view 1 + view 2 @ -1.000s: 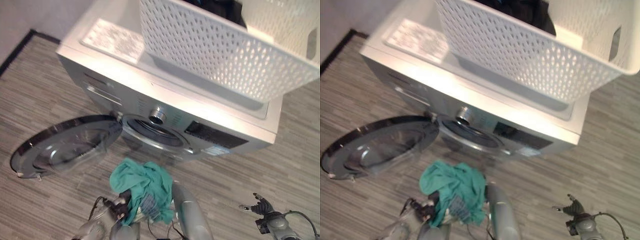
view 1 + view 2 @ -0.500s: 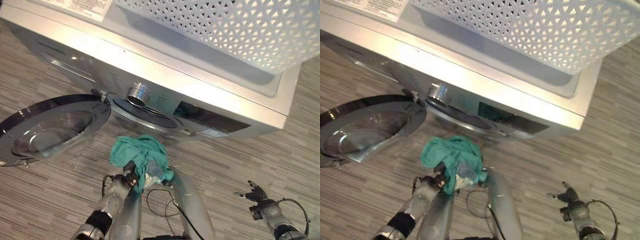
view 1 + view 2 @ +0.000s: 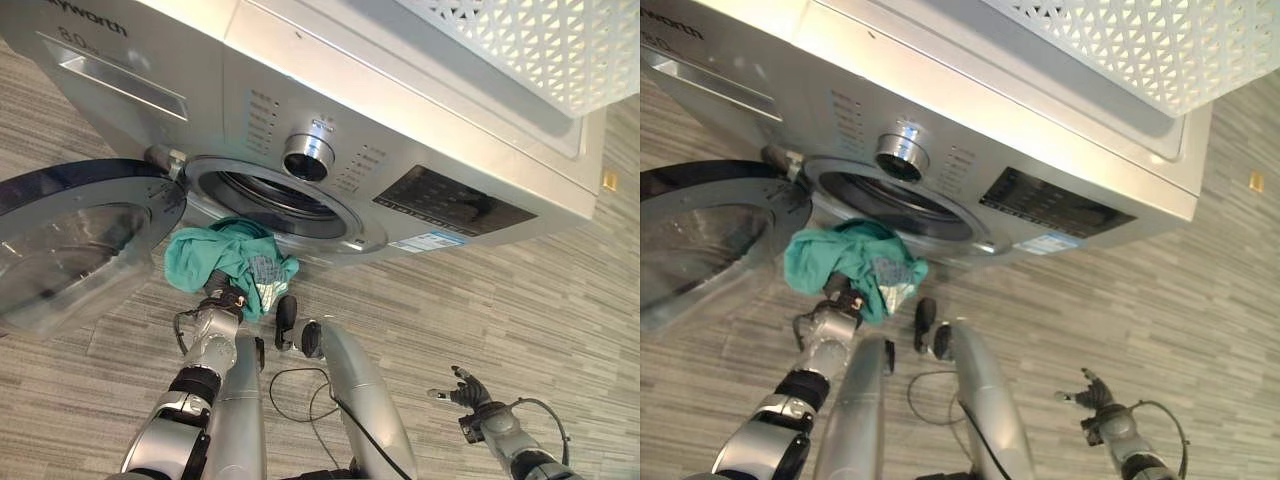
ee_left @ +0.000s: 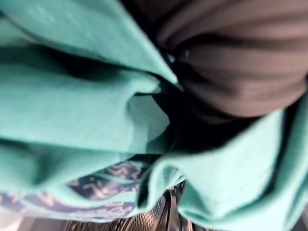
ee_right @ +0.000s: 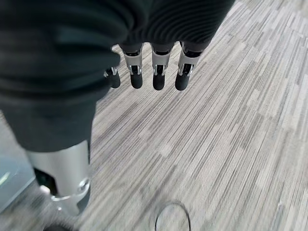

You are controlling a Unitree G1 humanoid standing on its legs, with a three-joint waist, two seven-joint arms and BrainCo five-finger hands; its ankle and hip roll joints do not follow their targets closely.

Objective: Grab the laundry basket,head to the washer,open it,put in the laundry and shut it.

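Note:
A bunched teal garment (image 3: 222, 260) with a patterned patch hangs in the air right in front of the lower rim of the washer's round opening (image 3: 272, 196). My left hand (image 3: 224, 299) is under it, shut on the cloth. In the left wrist view the teal garment (image 4: 72, 110) wraps over the hand's dark cover (image 4: 236, 62), hiding the fingers. The silver washer (image 3: 400, 130) has its glass door (image 3: 70, 245) swung wide to the left. On top stands the white lattice laundry basket (image 3: 540, 40). My right hand (image 3: 463, 391) hangs low at the right, its fingers (image 5: 159, 77) straight, holding nothing.
Grey striped flooring (image 3: 560, 300) lies all around the washer. The open door takes up the space to the left of the opening. A dial (image 3: 307, 156) and a dark control panel (image 3: 445, 203) sit above and to the right of the opening.
The camera has tipped down and come closer to the washer front. My left hand has carried the teal garment down and forward to the opening's lower rim. The right hand stays low.

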